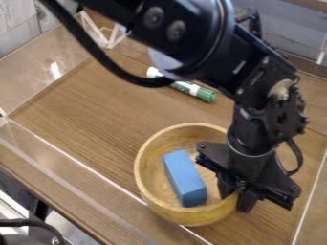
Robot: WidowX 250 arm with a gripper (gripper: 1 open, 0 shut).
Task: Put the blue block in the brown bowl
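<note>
Black gripper fingers (236,191) closed on the near-right rim of the round light-brown wooden bowl (149,177), perhaps to steady or shift it; matte blue rectangular block (185,179) already lies inside, lower centre of frame.

Lighting's bright enough, even, exposure fine overall. Pale glare patch on the clear upright side panel (55,70) at the left; thin bright streaks along the transparent near edge strip (90,179) of the brown wood-grain table (109,110). Small soft highlights on the bulky black robot arm (205,43); its darker parts lose detail. Inside of the round light-brown wooden bowl (153,171) is shaded toward the arm side, lighter on the left wall. Can't pin the light source from this view. Low res, everything slightly soft, small print on the green-and-white marker pen (194,91) unreadable. No obvious motion blur.
</note>
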